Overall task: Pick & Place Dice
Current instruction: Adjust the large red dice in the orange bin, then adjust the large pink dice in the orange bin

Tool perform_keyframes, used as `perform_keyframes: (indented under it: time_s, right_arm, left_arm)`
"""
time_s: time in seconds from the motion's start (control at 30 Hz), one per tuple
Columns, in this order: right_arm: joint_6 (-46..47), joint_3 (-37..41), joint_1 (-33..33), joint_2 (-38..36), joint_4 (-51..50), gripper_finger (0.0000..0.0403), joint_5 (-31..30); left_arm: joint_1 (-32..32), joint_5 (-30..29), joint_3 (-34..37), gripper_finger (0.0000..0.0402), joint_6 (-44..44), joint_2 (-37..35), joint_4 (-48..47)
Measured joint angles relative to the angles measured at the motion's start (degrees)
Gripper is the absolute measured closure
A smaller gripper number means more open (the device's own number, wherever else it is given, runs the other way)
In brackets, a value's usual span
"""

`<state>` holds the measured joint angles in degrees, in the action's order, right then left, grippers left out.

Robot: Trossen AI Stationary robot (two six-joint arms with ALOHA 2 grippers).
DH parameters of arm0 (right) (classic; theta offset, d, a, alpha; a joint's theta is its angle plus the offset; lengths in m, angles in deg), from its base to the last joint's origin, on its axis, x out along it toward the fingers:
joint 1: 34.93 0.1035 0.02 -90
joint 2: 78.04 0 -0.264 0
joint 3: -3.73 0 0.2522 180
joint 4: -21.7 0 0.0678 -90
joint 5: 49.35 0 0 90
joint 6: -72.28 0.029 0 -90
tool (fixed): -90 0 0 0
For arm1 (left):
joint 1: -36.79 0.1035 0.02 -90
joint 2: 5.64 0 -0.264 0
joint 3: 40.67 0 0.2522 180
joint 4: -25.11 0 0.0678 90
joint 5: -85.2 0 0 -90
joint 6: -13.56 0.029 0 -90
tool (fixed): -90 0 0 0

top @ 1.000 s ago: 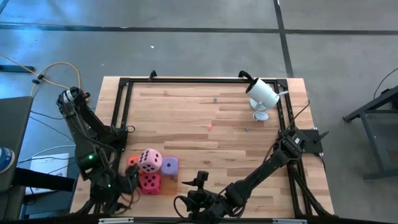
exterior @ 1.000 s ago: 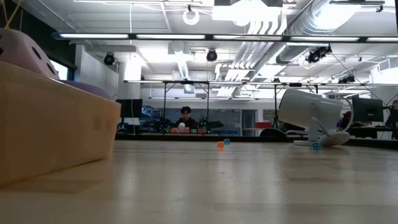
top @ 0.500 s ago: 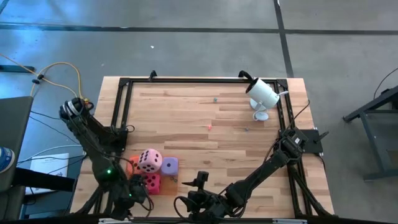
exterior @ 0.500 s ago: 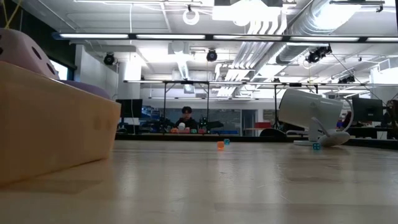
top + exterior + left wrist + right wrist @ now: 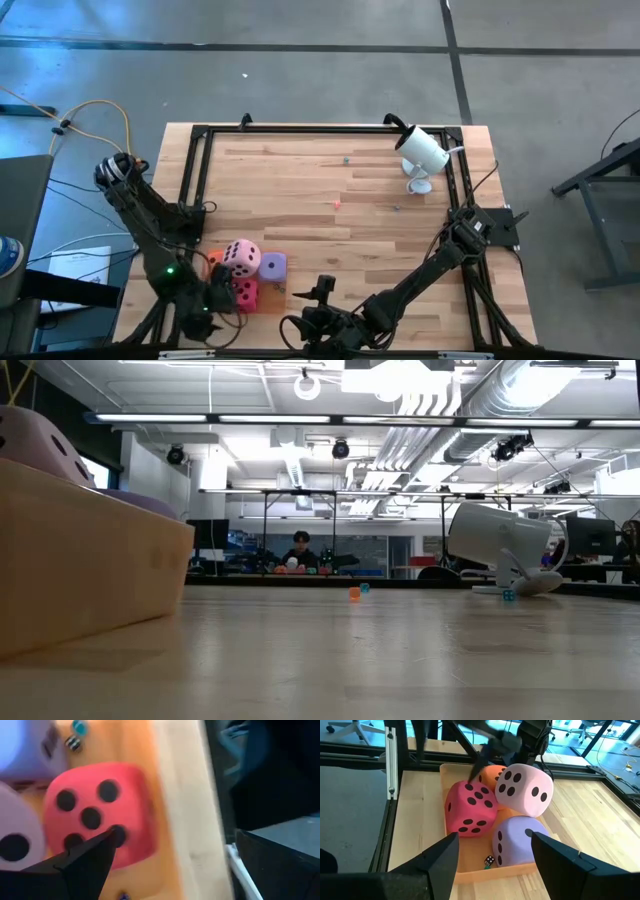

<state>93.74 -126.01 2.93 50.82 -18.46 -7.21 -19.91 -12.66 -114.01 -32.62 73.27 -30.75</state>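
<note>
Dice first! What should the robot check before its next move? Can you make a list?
1. All four dice in the orange tray: ok. Magenta die, purple die, orange die below, light pink die stacked on top.
2. Left pincer open: ok, over the magenta die.
3. Left pincer holding nothing: ok.
4. Right pincer holding nothing: ok, waiting at the table's near edge.
5. Pink die steady on the pile: cannot tell.
</note>
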Motion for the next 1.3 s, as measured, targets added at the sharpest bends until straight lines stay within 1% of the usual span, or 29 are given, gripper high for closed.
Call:
perform_keyframes:
  time_s: [0.13, 0.23, 0.37, 0.5, 0.6, 0.67, 0.8, 0.87, 0.93, 1.07, 1.13, 1.2, 1.27, 1.3]
  right_arm:
    - [0.0, 0.0, 0.0, 0.0, -0.1, 0.0164, 0.0]
    - [0.0, 0.0, 0.0, 0.0, -0.2, 0.0164, 0.0]
    - [0.0, 0.0, 0.0, 0.0, -0.3, 0.0164, 0.0]
    - [0.0, 0.0, 0.0, 0.0, -0.3, 0.0164, 0.0]
    - [0.1, 0.0, 0.0, 0.0, -0.3, 0.0164, 0.0]
    - [0.4, 0.0, 0.0, 0.0, -0.3, 0.0164, 0.0]
    - [0.8, 0.0, 0.0, 0.0, -0.3, 0.0164, 0.0]
    - [0.8, 0.0, 0.0, 0.0, -0.4, 0.0164, 0.0]
    - [0.8, 0.0, 0.0, 0.0, -0.4, 0.0164, 0.0]
    - [0.8, 0.0, 0.0, 0.0, -0.4, 0.0164, 0.0]
    - [0.8, 0.0, 0.0, 0.0, -0.4, 0.0164, 0.0]
    - [0.8, 0.0, 0.0, 0.0, -0.5, 0.0164, 0.0]
    - [0.8, 0.0, 0.0, 0.0, -0.5, 0.0164, 0.0]
    - [0.8, 0.0, 0.0, 0.0, -0.5, 0.0164, 0.0]
  left_arm:
    - [0.2, 0.2, 1.1, 0.0004, -2.0, 1.8, -0.1]
    - [-0.6, 3.0, 1.3, 0.0004, -5.4, 2.0, -0.6]
    - [-3.2, 5.8, 1.5, 0.0004, -13.0, 1.2, -1.0]
    - [-6.0, 8.4, 1.7, 0.0004, -21.0, 1.2, -3.4]
    - [-7.7, 9.0, 1.7, 0.0004, -25.5, 1.1, -4.2]
    - [-8.8, 10.0, 1.7, 0.0004, -27.1, 0.6, -4.1]
    - [-10.5, 9.7, 1.0, 0.0004, -29.9, -1.8, -4.2]
    - [-11.3, 7.7, 0.4, 0.0004, -30.5, -3.8, -4.1]
    - [-12.3, 3.9, -0.2, 0.0004, -28.2, -6.2, -4.1]
    - [-14.4, -9.1, -1.0, 0.0004, -19.2, -11.4, -4.2]
    - [-14.5, -17.7, -1.0, 0.0004, -14.5, -12.8, -6.2]
    - [-13.7, -24.9, -1.0, 0.0004, -12.8, -13.2, -9.7]
    - [-11.5, -28.2, -1.0, 0.0004, -11.2, -12.7, -13.0]
    - [-10.0, -28.8, -1.0, 0.0004, -9.8, -12.4, -13.9]
